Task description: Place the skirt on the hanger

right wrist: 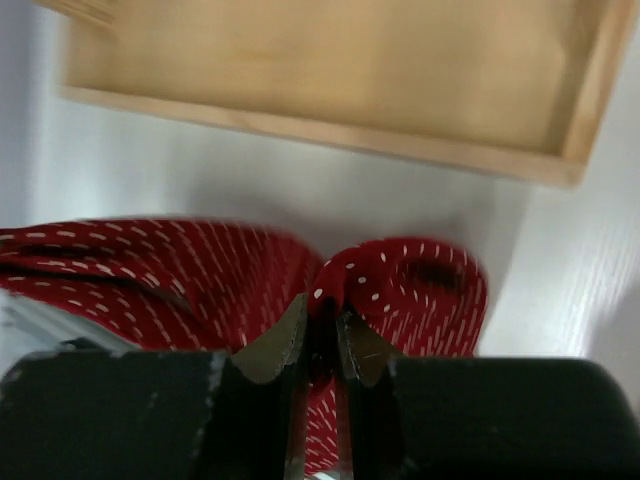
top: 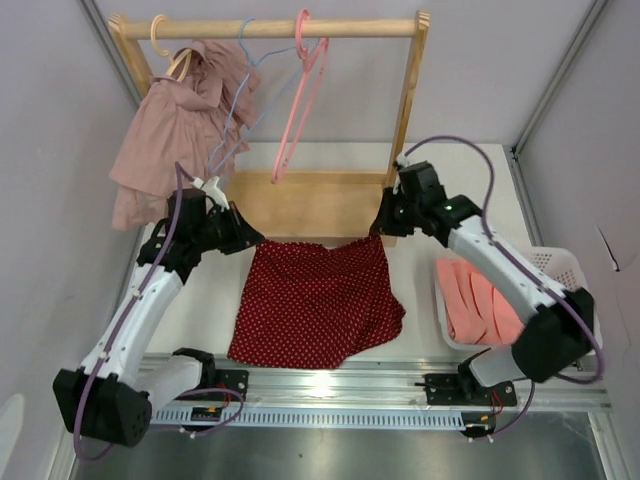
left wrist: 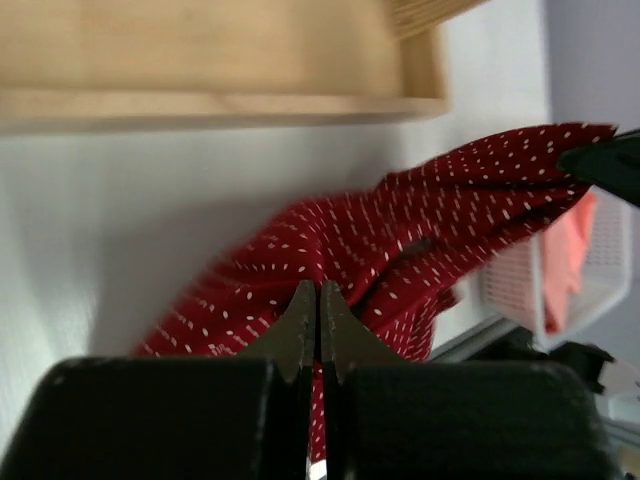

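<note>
Presently: skirt gripped at both upper corners, off the hanger

Left fingers (left wrist: 310, 306) are fully closed, pinching one upper corner of the red white-dotted skirt (top: 320, 300). Right fingers (right wrist: 298, 322) stand only slightly apart, clamped on a folded bunch of cloth at the opposite corner. The skirt's top edge is stretched between the two arms, just in front of the wooden rack base (top: 310, 200). Its lower part spreads over the white surface (top: 205, 310) toward the near edge.

On the rack's rail (top: 280, 28) hang a pink hanger (top: 300, 100) and a pale blue hanger (top: 240, 100), both bare and well apart from the skirt. A dusty-pink garment (top: 165, 130) hangs at the rail's left end. A white basket (top: 565, 265) at the right holds coral cloth (top: 480, 305).
</note>
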Robot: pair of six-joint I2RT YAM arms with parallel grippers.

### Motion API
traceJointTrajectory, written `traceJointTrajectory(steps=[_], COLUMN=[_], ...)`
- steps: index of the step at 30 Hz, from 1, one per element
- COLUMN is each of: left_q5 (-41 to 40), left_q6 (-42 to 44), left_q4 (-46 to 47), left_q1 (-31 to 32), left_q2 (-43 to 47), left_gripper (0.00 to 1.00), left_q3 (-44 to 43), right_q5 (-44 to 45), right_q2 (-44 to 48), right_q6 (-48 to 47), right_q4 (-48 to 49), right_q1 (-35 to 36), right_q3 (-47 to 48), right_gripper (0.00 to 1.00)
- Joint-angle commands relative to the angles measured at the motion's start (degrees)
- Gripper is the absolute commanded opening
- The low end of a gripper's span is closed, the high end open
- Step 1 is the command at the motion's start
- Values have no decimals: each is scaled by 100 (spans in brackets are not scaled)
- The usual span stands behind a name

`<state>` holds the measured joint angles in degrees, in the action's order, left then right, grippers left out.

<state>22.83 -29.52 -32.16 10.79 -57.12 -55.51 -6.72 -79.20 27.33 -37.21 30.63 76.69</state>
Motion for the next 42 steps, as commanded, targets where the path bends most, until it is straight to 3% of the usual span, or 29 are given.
traceJointTrajectory(steps=[1, 10, 17, 21, 22, 23, 24, 25, 27, 28, 29, 33, 42], left_q5=[-191, -341, 160, 616, 600, 530, 434, 363, 310, 284, 275, 301, 398], left_q6=[16, 376, 228, -413, -501, -607, -634, -643, -739, -766, -818, -836, -547], left_q4=[850, 861, 975, 1211, 1212, 1151, 1029, 871, 765, 590, 554, 360, 28], left_q1=[-226, -534, -534, -254, -174, -104, -103, -103, -103, -103, -103, -103, -103], left_q2=[-184, -695, 200, 1009, 1132, 1299, 1378, 1466, 1720, 1800, 1888, 2161, 2381], left_gripper=[0, 0, 0, 3, 5, 14, 16, 17, 31, 41, 41, 54, 49], left_q3=[-13, -93, 1583, 2535, 2614, 2702, 2703, 2712, 2703, 2677, 2607, 2474, 2230], right_q5=[-497, -199, 240, 505, 549, 601, 628, 646, 663, 663, 716, 1023, 1375], right_q2=[-357, -501, 562, 1273, 1354, 1433, 1503, 1626, 1679, 1714, 1750, 1952, 1645], right_q6=[-9, 53, 579, 1036, 1203, 1291, 1336, 1397, 1468, 1485, 1512, 1547, 1266], right_q4=[793, 917, 760, 663, 654, 662, 689, 724, 681, 637, 558, 347, 83], right_q1=[-207, -189, -66, 179, 319, 373, 425, 470, 558, 567, 601, 619, 549], right_q3=[-285, -680, -1963, -2763, -2921, -3183, -3290, -3379, -3484, -3476, -3467, -3284, -2642], right_gripper=[0, 0, 0, 1, 6, 13, 27, 33, 53, 57, 61, 66, 65])
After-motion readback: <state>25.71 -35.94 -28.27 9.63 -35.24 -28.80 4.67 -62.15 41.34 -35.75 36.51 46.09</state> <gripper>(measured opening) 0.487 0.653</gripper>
